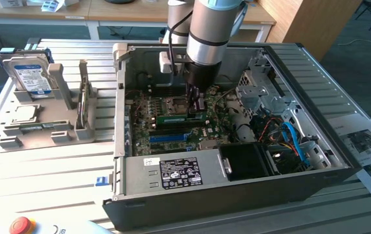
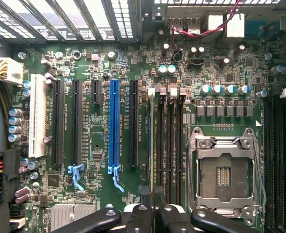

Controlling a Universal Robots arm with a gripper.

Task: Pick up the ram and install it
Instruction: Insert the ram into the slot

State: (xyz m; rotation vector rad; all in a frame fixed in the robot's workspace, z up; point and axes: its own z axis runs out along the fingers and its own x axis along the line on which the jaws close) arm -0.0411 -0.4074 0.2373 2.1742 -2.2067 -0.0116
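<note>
Ram (image 1: 180, 118) stands on edge over the memory slots of the motherboard (image 2: 104, 63), directly beneath the jaws of the gripper (image 1: 195, 109), which pinch its upper edge near one end, the arm (image 1: 208, 29) reaching steeply down into the open case (image 1: 237, 195).

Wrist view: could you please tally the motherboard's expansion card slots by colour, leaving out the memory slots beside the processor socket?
Black slots: 4 (three long, one short)
Blue slot: 1
White slot: 1
Total: 6
</note>
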